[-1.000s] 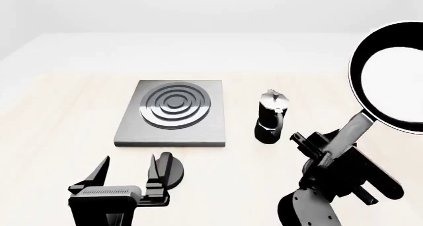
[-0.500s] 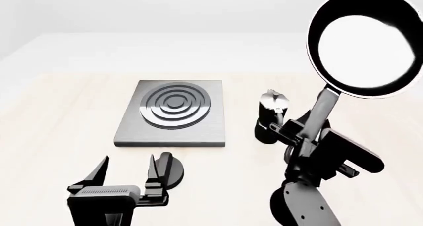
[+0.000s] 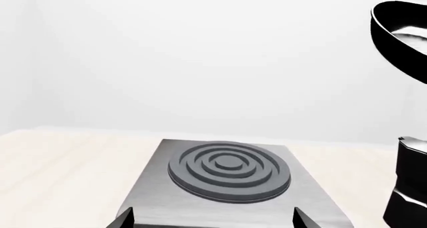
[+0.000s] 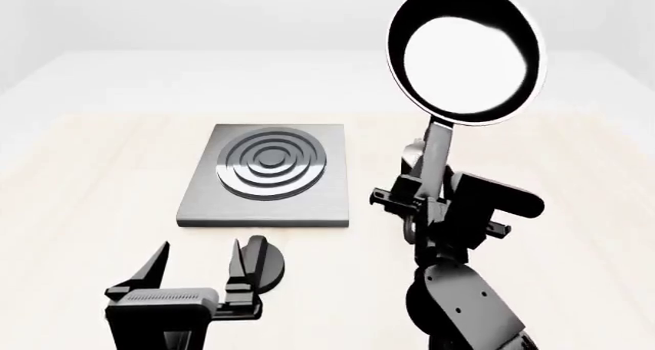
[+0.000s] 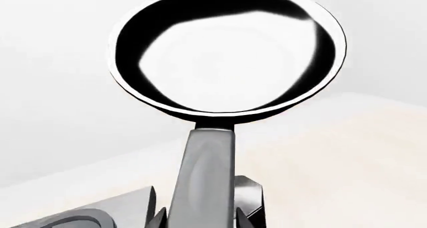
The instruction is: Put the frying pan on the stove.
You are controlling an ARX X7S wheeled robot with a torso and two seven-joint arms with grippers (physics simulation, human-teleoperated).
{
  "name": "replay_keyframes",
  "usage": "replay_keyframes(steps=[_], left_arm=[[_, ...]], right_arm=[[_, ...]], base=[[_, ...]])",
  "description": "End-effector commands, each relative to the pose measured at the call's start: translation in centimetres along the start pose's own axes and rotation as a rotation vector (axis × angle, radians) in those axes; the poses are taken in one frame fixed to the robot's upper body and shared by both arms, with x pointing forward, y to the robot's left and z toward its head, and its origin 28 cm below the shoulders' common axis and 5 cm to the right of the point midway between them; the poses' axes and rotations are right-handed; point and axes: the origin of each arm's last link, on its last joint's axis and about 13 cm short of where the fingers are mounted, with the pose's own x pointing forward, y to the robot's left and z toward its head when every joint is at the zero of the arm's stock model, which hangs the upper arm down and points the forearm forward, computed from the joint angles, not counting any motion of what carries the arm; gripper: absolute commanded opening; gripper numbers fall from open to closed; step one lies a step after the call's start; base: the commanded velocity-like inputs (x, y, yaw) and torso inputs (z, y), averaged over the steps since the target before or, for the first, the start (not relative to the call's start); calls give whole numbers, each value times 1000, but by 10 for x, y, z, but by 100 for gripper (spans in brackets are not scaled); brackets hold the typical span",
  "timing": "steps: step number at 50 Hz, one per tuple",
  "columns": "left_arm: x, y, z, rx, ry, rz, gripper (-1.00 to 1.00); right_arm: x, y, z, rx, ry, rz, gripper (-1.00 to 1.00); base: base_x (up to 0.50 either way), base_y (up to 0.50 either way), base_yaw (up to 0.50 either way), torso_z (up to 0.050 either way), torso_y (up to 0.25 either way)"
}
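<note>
The frying pan (image 4: 465, 54), glossy black with a bright reflection inside, is held high in the air, tilted up on its long handle (image 4: 437, 152). My right gripper (image 4: 419, 200) is shut on that handle, to the right of the stove (image 4: 268, 179). The pan fills the right wrist view (image 5: 227, 58), its handle (image 5: 203, 183) between the fingertips (image 5: 157, 219). The stove is a grey slab with dark concentric rings on the table; in the left wrist view (image 3: 230, 173) it lies just ahead. My left gripper (image 4: 196, 267) is open and empty, near the stove's front edge.
A black-and-silver moka pot (image 4: 413, 156) stands right of the stove, mostly behind my right gripper and the pan handle. A small round black knob (image 4: 268, 264) lies on the table by my left gripper's right finger. The light wooden table (image 4: 82, 196) extends to the left.
My right arm has swung the pan left and upward, from the far right edge of the head view to above the moka pot. The left arm has not moved.
</note>
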Motion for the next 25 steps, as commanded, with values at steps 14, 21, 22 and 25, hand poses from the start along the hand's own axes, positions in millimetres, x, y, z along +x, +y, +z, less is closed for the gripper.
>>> replay_keyframes(steps=[14, 21, 22, 25], left_arm=[[-1, 1, -2, -4, 5, 4, 100], [0, 0, -3, -4, 6, 1, 100], [0, 0, -3, -4, 6, 1, 100], [0, 0, -2, -3, 5, 1, 100]], right_arm=[[8, 12, 9, -89, 58, 161, -100], [9, 15, 7, -123, 69, 179, -100], [9, 15, 6, -123, 72, 181, -100], [10, 17, 4, -135, 76, 187, -100]], base=[[1, 0, 0, 1, 2], [0, 0, 0, 0, 1], [0, 0, 0, 0, 10], [0, 0, 0, 0, 0]])
